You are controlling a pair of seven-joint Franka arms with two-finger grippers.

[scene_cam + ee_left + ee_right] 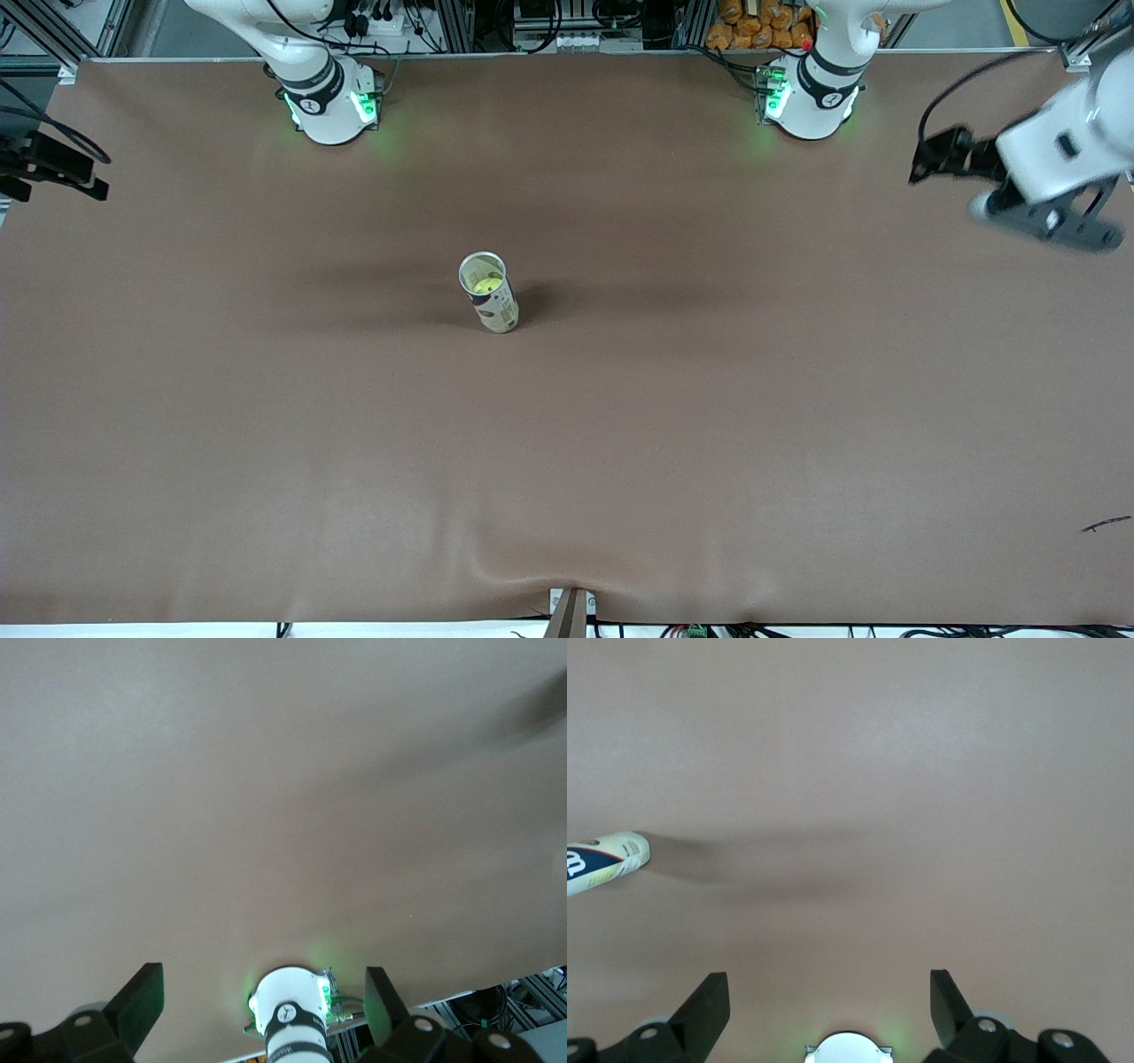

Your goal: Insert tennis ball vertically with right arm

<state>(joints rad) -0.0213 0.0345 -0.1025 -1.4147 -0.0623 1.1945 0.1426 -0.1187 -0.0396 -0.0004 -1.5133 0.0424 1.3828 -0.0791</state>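
With the ball [486, 285] already sitting inside the upright can [490, 293] mid-table, both the left gripper [264, 1001] and right gripper [830, 1005] hang wide open and empty, so the remaining job is just keeping them clear.

A tall can [490, 293] stands up in the middle of the brown table [266, 399] — a yellow tennis ball [486, 285] sits inside. The left gripper [921, 164] hangs high over the table.

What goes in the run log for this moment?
tennis ball: inside upright can | left pincer: open, empty | right pincer: open, empty
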